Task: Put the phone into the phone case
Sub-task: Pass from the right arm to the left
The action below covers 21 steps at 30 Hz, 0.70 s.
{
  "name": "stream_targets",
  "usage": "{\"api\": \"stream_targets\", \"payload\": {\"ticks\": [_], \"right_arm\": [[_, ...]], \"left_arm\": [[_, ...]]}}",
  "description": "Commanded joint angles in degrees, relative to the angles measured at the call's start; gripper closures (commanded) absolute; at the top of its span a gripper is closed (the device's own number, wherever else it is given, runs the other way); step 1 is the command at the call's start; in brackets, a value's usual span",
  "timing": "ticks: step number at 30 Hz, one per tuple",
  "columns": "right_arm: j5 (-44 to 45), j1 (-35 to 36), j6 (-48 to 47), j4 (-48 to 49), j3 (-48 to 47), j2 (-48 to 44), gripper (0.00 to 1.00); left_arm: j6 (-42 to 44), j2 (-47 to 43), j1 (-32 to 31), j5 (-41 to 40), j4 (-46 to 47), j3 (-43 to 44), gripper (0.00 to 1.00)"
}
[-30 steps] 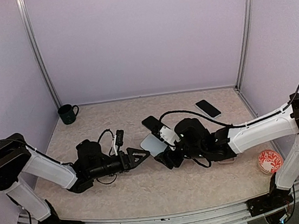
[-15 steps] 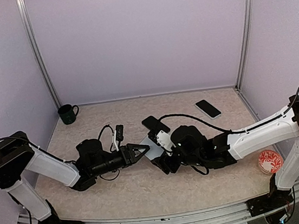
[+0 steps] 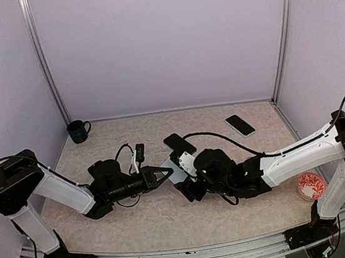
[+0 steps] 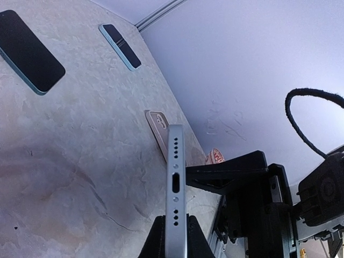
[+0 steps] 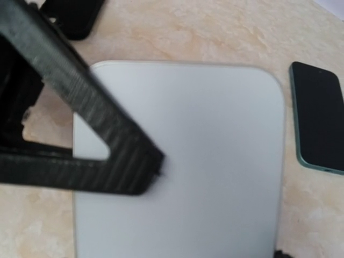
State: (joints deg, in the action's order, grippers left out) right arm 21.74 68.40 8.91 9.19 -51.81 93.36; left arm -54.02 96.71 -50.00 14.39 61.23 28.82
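Your left gripper (image 4: 174,237) is closed on the phone (image 4: 176,172). Its wrist camera sees the phone edge-on between the fingers, with the charge port and speaker holes facing the lens. The right gripper (image 3: 188,188) sits just beside the phone on its other face, and its jaws are apart. Well to the right of the left gripper, under the right arm, lies the phone case (image 4: 157,124). It is flat on the bench (image 3: 140,224), apart from the phone, with its camera cut-out showing; which face is up is unclear. As a judgement of progress, the phone is in hand and the case is unfilled. You have yet to line the phone up over the case and press it home. Farther ahead of the left gripper, one spare dark phone (image 4: 27,51) lies near and a second spare phone (image 4: 121,45) lies well beyond it. A red-patterned dish (image 3: 310,185) sits well past the right gripper, and a dark mug (image 3: 78,131) stands far behind the left one. The bench is pale and marbled, and the walls (image 3: 162,42) are plain lilac.
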Motion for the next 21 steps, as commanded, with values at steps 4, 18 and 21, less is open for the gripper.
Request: {"api": "stream_targets", "payload": {"ticks": [4,18,21], "right_arm": [[4.16,1.17,2.43,1.02,-1.12,-2.35,0.01],[-2.34,-1.57,24.48,-1.29,7.18,-24.82,0.03],[-6.07,-3.33,31.24,-3.26,6.67,-27.22,0.08]], "left_arm": [[3.24,-1.64,-0.43,-0.06,-2.21,2.55,1.0],[36.79,-16.42,-11.79,-25.11,-26.05,7.81,1.0],[43.26,-18.2,-16.11,-33.81,-25.42,7.26,1.0]]}}
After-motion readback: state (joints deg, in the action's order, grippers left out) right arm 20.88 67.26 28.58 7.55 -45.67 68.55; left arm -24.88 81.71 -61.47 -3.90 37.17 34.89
